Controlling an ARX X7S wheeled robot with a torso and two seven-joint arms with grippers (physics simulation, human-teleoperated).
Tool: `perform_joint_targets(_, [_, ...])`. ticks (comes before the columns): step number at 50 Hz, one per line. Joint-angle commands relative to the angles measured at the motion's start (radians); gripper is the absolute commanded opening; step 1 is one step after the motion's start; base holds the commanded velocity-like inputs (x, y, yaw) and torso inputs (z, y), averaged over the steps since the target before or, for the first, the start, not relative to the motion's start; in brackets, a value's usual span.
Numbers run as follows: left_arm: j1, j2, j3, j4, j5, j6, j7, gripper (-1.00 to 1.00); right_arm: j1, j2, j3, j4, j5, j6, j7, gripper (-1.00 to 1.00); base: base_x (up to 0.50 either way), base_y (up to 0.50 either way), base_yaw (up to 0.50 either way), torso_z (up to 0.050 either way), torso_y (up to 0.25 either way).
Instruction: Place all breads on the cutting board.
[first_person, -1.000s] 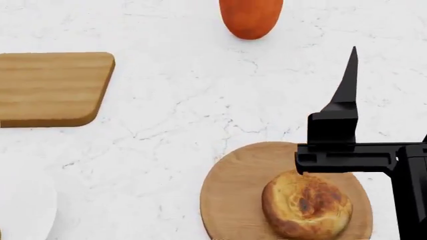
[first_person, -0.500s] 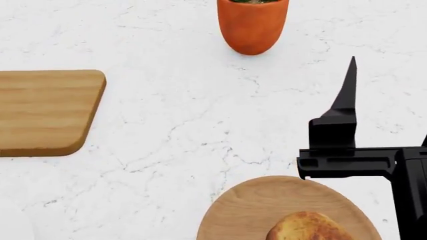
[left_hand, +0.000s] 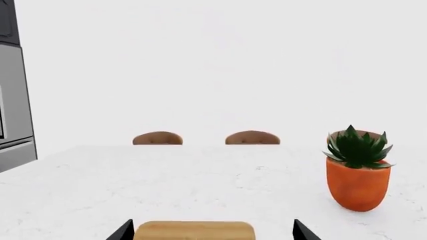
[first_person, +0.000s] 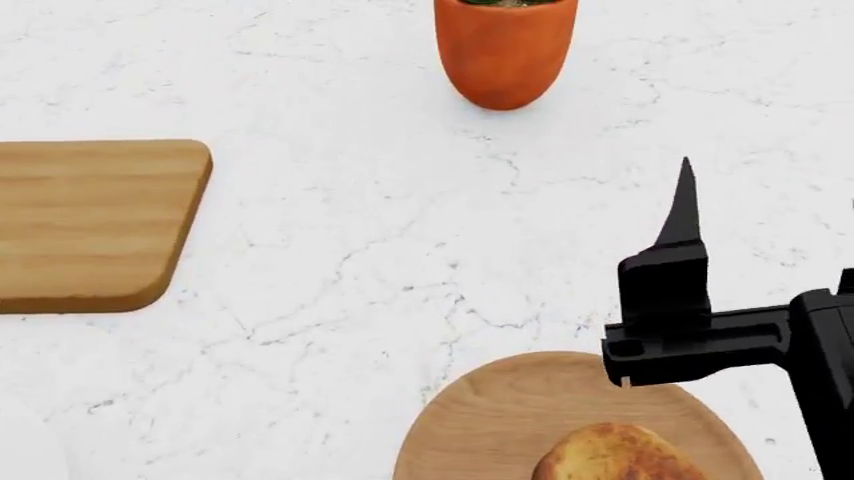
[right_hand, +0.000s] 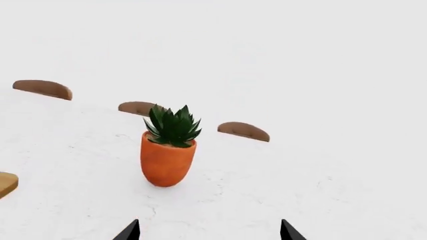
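In the head view a white marble tabletop (first_person: 334, 250) fills the frame. The cutting board (first_person: 87, 225) lies at the left edge, a little above the middle, its rounded right corners showing and nothing on the part that is visible. At the bottom, right of centre, a round wooden plate (first_person: 507, 420) is cut off by the frame edge, and one bread (first_person: 617, 455) sits on it (only its golden-brown upper part shows). The bread and the cutting board are well apart, with bare marble between them. An orange plant pot (first_person: 506, 55) stands at the top centre.

The right end effector (first_person: 681, 300) comes in from the right edge, dark and angular, above the far rim of the wooden plate; one pointed finger (first_person: 683, 215) rises toward the top of the frame. In the right wrist view two black fingertips (right_hand: 130, 232) poke up at the bottom edge, set wide apart with nothing between them, so it stands open and empty. That view looks across the tabletop at the pot and its spiky green plant (right_hand: 172, 127), with three chair backs (right_hand: 243, 131) beyond the far edge.

The left wrist view likewise shows two dark fingertips (left_hand: 122, 232) at the bottom edge, spread wide, with the cutting board's end visible between them lower down; the left end effector (left_hand: 210, 235) grips nothing.
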Motion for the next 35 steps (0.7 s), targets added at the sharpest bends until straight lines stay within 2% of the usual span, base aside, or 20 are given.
perform_joint_targets(1, [0.011, 0.005, 0.003, 0.004, 0.009, 0.000, 0.003, 1.00, 0.105, 0.142, -0.161, 0.185, 0.256, -0.018, 0.089, 1.00, 0.00, 0.00, 0.00, 0.000, 0.000])
perform_joint_targets(4, [0.016, 0.006, -0.002, 0.006, 0.010, 0.001, 0.005, 1.00, 0.129, 0.185, -0.230, 0.245, 0.368, -0.055, 0.118, 1.00, 0.00, 0.00, 0.00, 0.000, 0.000])
perform_joint_targets(11, [0.024, 0.006, -0.012, 0.013, 0.014, -0.002, 0.017, 1.00, 0.170, 0.246, -0.303, 0.312, 0.448, -0.054, 0.125, 1.00, 0.00, 0.00, 0.00, 0.000, 0.000])
perform_joint_targets(17, [0.031, 0.005, -0.026, 0.018, 0.007, 0.004, 0.020, 1.00, 0.290, 0.286, -0.445, 0.390, 0.562, -0.011, 0.139, 1.00, 0.00, 0.00, 0.00, 0.000, 0.000])
perform_joint_targets(21, [0.036, 0.005, -0.022, 0.021, 0.007, 0.004, 0.018, 1.00, 0.237, 0.313, -0.447, 0.388, 0.603, -0.020, 0.115, 1.00, 0.00, 0.00, 0.00, 0.000, 0.000])
perform_joint_targets(26, [0.038, 0.013, -0.013, 0.022, 0.012, 0.007, 0.015, 1.00, 0.258, 0.324, -0.492, 0.412, 0.647, -0.028, 0.119, 1.00, 0.00, 0.00, 0.00, 0.000, 0.000])
perform_joint_targets(35, [0.074, 0.022, -0.041, 0.022, 0.030, -0.004, 0.034, 1.00, 0.189, 0.349, -0.504, 0.446, 0.633, -0.012, 0.089, 1.00, 0.00, 0.00, 0.00, 0.000, 0.000])
